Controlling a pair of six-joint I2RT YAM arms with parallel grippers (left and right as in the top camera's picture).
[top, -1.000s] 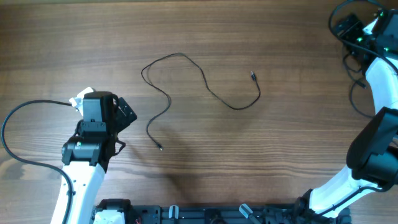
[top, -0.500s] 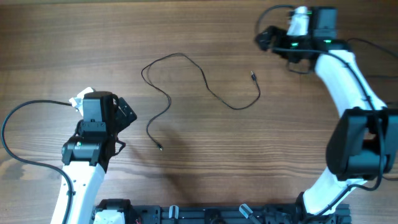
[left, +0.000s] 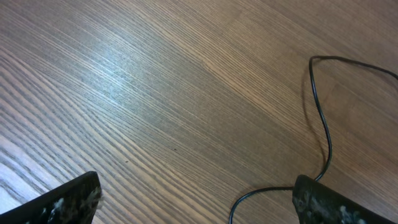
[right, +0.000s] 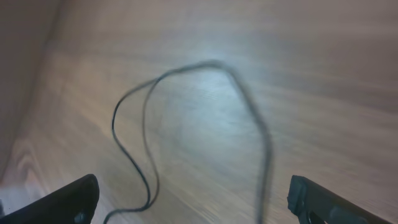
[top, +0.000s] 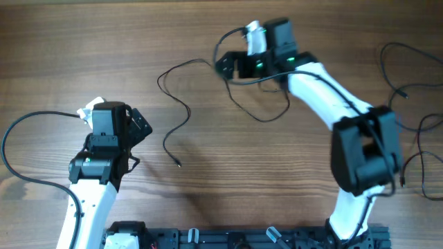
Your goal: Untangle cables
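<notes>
One thin black cable (top: 185,116) lies loose on the wooden table, curling from a plug end near the middle front up and round towards the right. My right gripper (top: 225,67) hovers over its upper loop, open and empty. In the right wrist view the cable (right: 214,64) is blurred between the open fingers (right: 193,202). My left gripper (top: 143,127) is open and empty to the left of the cable. The left wrist view shows the cable (left: 322,121) by the right finger, with the jaws (left: 196,200) wide apart. More cables (top: 410,93) lie at the right edge.
The right arm (top: 325,90) stretches across the table's right half. A thick black cord (top: 14,142) loops at the left beside the left arm. Several loose strands (top: 417,155) lie near the right arm's base side.
My right arm has swept from the far right corner leftward to above the middle cable. Loose cables now show at the right edge. The left arm has not moved.
</notes>
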